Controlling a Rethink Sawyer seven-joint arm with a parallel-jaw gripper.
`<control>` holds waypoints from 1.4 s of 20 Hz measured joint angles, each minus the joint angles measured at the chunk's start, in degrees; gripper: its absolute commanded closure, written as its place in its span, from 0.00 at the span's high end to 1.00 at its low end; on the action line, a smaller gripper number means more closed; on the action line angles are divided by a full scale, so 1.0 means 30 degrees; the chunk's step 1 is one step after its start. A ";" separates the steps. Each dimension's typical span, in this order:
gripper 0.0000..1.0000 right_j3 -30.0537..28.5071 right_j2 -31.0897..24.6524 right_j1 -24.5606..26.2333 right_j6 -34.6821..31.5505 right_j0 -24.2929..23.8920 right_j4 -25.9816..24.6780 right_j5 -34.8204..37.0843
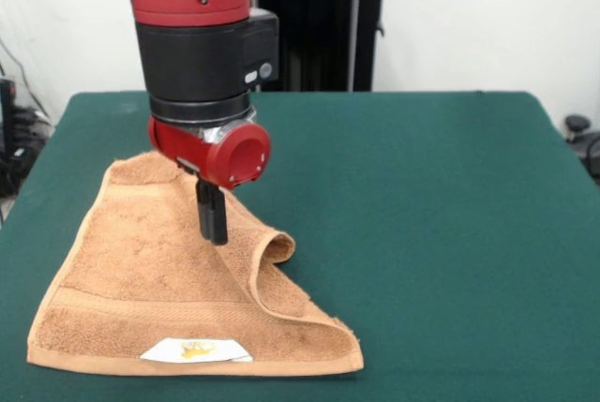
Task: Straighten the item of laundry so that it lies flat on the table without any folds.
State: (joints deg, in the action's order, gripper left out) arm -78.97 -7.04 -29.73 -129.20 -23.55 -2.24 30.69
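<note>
Towel (150, 271), orange-tan terry, roughly triangular, lies beneath the gripper (213, 233) on the green felt bench (431, 196). One folded edge curls up just beside the gripper. White label (197, 351) sits nearer the camera. Gripper is closed.

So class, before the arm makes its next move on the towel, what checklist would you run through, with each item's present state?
1. Towel fully on the table: ok.
2. Towel flat, no folds: not ok; its right side is folded over.
3. End effector over the towel, beside the fold: ok.
4. End effector gripping cloth: no.
5. Label showing at the near edge: ok.
6. Bare table to the right for spreading the fold: ok.
</note>
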 measured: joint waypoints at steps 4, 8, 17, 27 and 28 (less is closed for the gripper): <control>0.00 0.0614 0.0000 0.0381 0.0000 -0.0071 0.0000 0.0278; 0.00 0.0971 -0.0008 0.0721 0.0000 -0.0151 0.0000 0.0473; 0.00 0.1494 0.0229 0.1737 0.0000 -0.0031 -0.0004 0.0637; 0.00 0.1937 0.1099 0.1827 0.0000 0.2371 0.0000 0.1611; 0.00 0.1981 0.1141 0.1826 0.0000 0.2543 0.0000 0.1674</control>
State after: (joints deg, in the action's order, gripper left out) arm -73.03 -3.62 -24.25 -129.20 -15.92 -2.24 35.71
